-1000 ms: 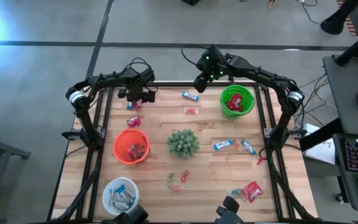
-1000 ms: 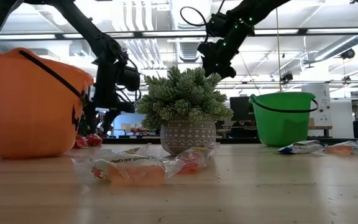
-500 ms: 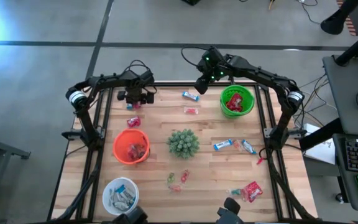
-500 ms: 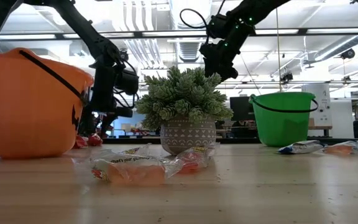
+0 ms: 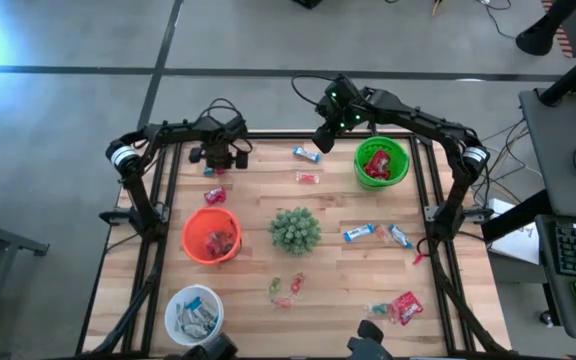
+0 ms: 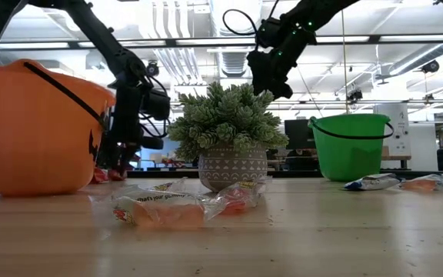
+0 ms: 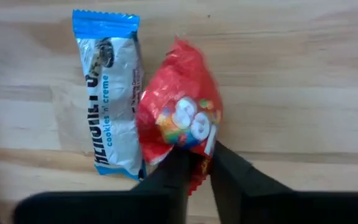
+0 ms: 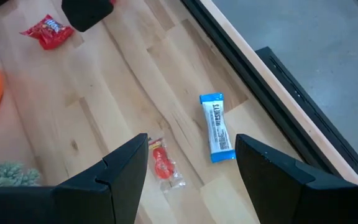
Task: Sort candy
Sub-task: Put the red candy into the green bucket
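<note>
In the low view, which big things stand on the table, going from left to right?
Orange bucket → potted plant → green bucket.

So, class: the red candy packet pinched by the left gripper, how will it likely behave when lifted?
The red packet looks crinkled and puffy, so it will probably flop and dangle. The left gripper pinches only its edge, so it may swing or slip. Its glossy wrapper suggests slipperiness, and it seems light. The blue-and-white bar touches it and might shift.
</note>
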{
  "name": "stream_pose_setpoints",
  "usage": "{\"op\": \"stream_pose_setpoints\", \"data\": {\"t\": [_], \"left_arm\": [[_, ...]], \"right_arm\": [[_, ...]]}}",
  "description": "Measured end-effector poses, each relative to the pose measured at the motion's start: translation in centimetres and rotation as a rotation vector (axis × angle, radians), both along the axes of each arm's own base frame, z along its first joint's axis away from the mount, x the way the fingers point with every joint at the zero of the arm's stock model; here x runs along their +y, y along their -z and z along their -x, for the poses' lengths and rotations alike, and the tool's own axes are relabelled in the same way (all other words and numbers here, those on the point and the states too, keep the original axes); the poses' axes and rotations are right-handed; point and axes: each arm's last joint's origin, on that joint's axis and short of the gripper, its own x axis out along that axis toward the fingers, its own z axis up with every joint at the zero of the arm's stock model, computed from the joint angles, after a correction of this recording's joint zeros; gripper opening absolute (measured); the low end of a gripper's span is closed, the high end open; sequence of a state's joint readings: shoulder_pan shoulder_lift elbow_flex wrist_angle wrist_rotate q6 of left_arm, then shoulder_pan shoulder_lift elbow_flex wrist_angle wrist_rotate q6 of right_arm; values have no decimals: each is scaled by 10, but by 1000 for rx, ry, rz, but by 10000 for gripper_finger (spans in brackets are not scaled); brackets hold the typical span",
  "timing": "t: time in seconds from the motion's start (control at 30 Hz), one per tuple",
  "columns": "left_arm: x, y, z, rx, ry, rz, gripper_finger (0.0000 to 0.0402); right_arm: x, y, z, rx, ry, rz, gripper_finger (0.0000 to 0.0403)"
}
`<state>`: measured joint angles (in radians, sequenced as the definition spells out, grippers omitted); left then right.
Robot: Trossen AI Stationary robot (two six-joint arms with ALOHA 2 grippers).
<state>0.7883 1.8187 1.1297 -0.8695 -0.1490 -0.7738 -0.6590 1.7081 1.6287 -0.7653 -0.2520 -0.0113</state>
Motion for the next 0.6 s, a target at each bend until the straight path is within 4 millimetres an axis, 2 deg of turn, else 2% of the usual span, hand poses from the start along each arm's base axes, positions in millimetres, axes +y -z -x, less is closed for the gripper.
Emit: {"op": "stream_pose_setpoints", "data": {"t": [0.07,0.3,0.5,0.6], "left_arm": [[0,-1,-1,0,27,0,10],[3,-17,-9,-14,112,-4,3],[0,-51,-21,-16,275,-11,1],[-3,-74,-25,-74,363,-27,0]], "right_arm": [[0,0,0,0,0,0,233],[0,0,0,3,-7,4,233],[1,1,1,12,-11,-2,233],[2,-2,2,-2,-22,-8,233]]}}
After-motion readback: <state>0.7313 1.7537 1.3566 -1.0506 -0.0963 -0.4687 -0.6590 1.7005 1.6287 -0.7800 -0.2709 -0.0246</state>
